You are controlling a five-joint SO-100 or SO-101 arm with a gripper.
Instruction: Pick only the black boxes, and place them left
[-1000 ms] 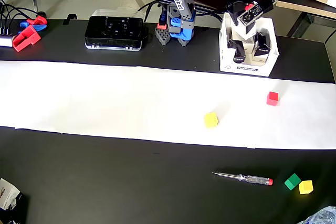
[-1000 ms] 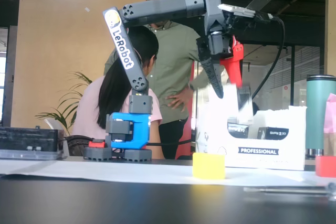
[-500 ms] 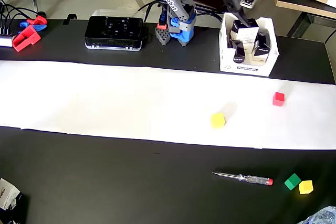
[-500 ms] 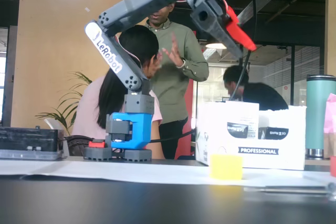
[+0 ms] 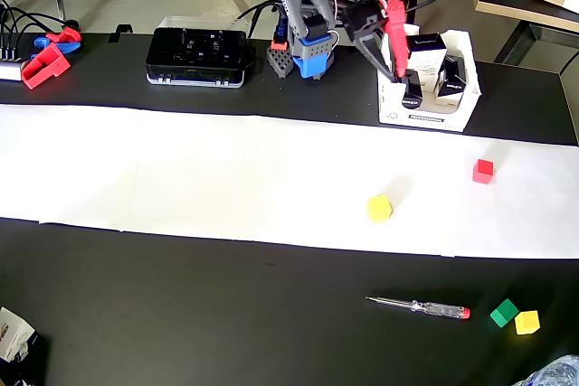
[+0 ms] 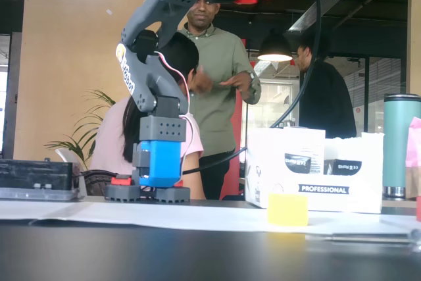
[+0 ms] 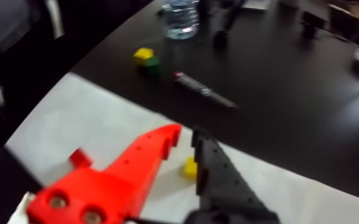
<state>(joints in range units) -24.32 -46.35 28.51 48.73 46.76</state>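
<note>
Above the white carton (image 5: 391, 106), the hand (image 7: 185, 136) hung empty, fingers slightly apart; black boxes (image 5: 429, 54) stood inside it

The white paper strip (image 5: 181, 178) lies bare leftward; only a yellow cube (image 5: 380, 208) and red cube (image 5: 483, 171) dot its right end, below the carton tray (image 5: 425, 117).

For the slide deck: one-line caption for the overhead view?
Empty pincer raised beside the white carton of black boxes; none placed left yet.
</note>
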